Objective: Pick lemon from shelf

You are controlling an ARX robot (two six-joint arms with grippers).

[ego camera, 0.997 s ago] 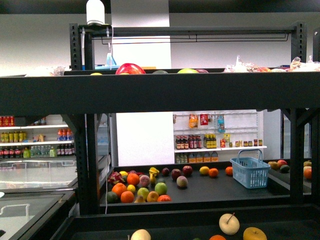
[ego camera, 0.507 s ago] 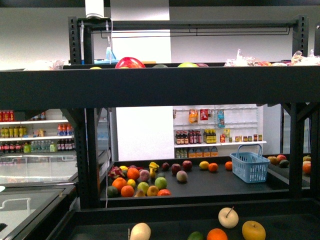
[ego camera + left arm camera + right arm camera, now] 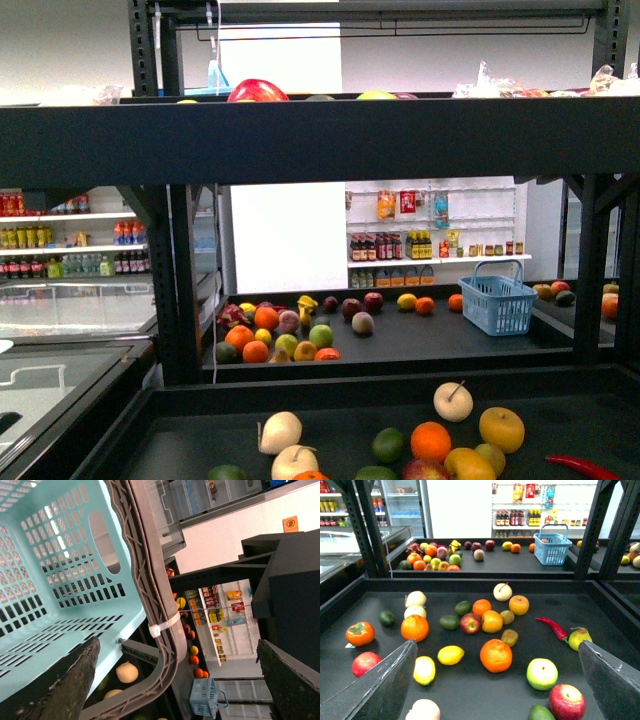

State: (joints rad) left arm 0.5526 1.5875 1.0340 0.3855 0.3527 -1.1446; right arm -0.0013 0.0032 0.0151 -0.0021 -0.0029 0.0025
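Fruit (image 3: 470, 623) dots the flat matte-black deck of the steel shelf (image 3: 320, 140), bottle racks (image 3: 430, 262) lining the white room behind, a smooth oval lemon (image 3: 451, 655) lying between oranges (image 3: 496, 655), both arms' jaws spread wide.

The shelf (image 3: 320, 140) is a big black metal rack with upright posts, thick front rims and flat dark decks, one tier above the other. The lemon (image 3: 451, 655) lies on a lower deck (image 3: 470, 695) of it. It is small, oval and plain yellow, with smooth skin and one slightly pointed end. It lies on its side – the long axis is about level with the deck. It sits on the part of the deck nearer the robot, well apart from the back rim and the side rims. The front view does not show it.
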